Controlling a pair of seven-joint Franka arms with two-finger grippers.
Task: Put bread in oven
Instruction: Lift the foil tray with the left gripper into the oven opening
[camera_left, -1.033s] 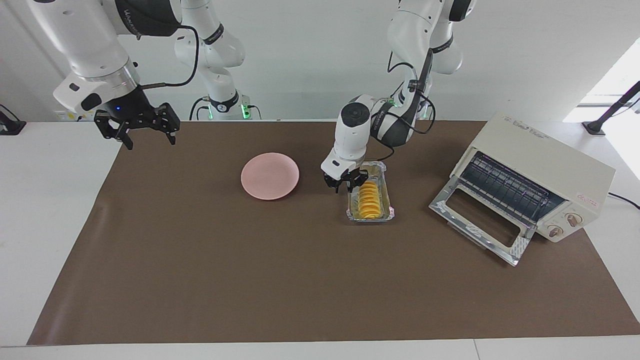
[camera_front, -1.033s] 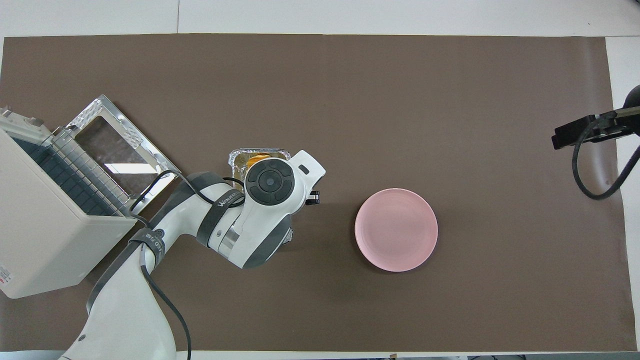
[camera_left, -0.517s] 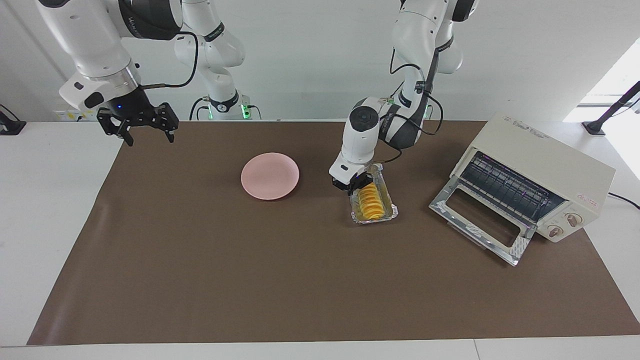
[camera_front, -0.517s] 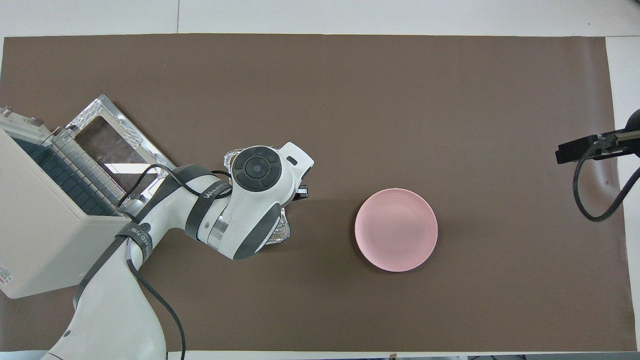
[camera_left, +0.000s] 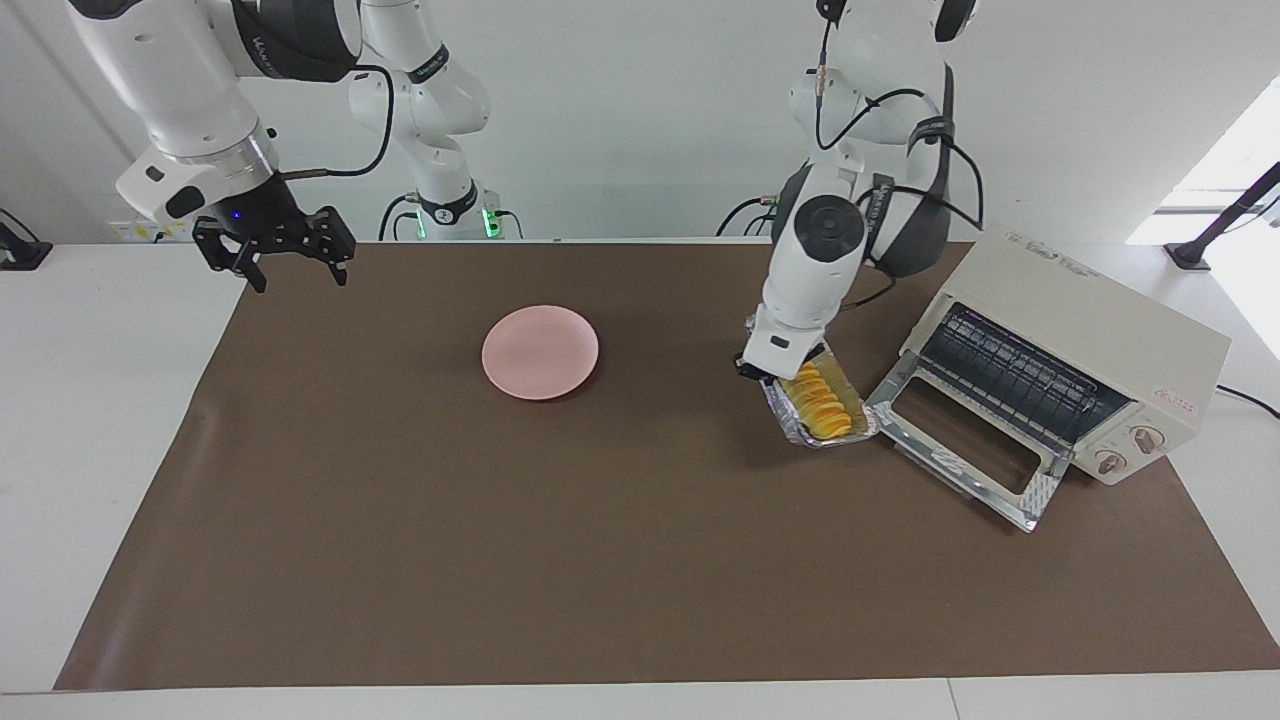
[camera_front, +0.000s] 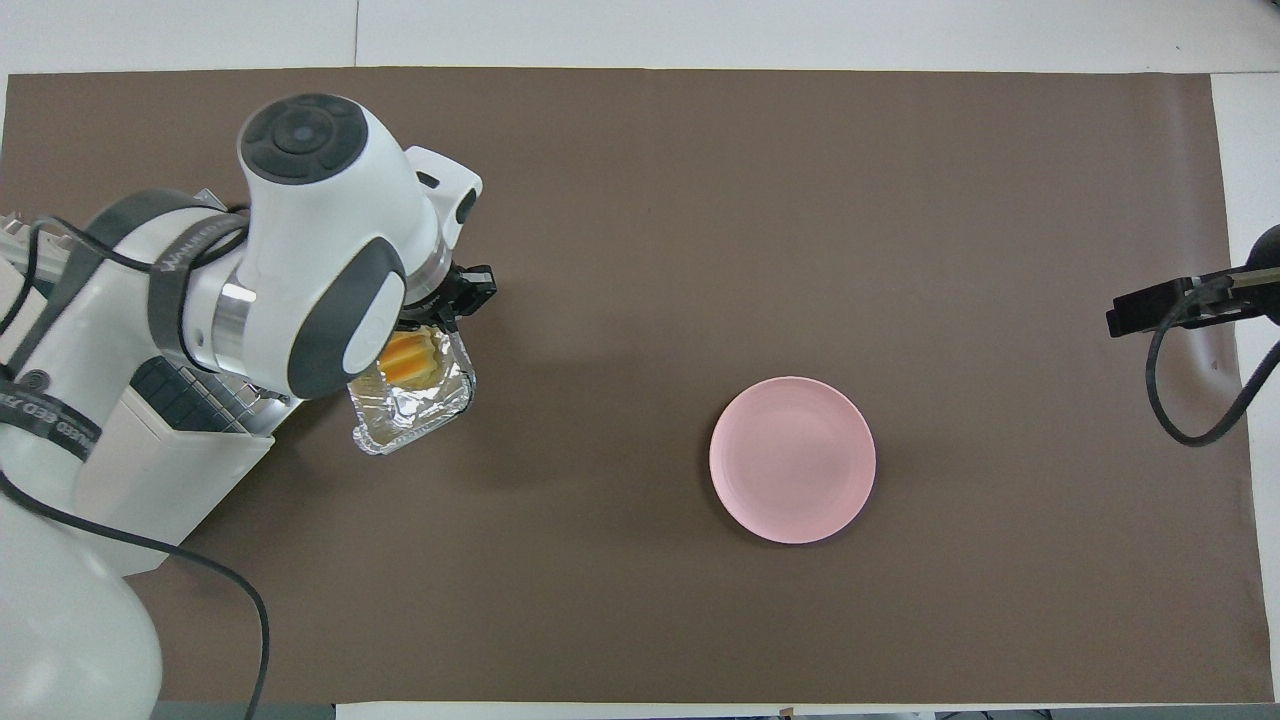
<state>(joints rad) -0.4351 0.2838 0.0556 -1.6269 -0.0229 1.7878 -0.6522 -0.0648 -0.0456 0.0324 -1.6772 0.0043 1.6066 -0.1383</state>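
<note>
The bread (camera_left: 821, 394), a ridged yellow-orange roll, lies in a crinkled silver foil tray (camera_left: 800, 430). My left gripper (camera_left: 764, 371) is shut on the tray's rim and holds it tilted above the brown mat, right beside the open glass door (camera_left: 958, 440) of the cream-white oven (camera_left: 1090, 320). In the overhead view the left gripper (camera_front: 452, 302) is over the tray (camera_front: 415, 415), and part of the bread (camera_front: 408, 357) shows under the arm. My right gripper (camera_left: 290, 262) is open and empty, waiting above the mat's side edge at the right arm's end.
A pink plate (camera_left: 540, 352) lies on the mat between the two arms and also shows in the overhead view (camera_front: 792, 459). The oven's wire rack (camera_left: 1010, 375) is visible inside. The left arm hides most of the oven (camera_front: 170, 470) from above.
My left gripper has lifted the foil tray with the bread and carried it from the middle of the mat to the edge of the oven's open door. The right arm has barely moved.
</note>
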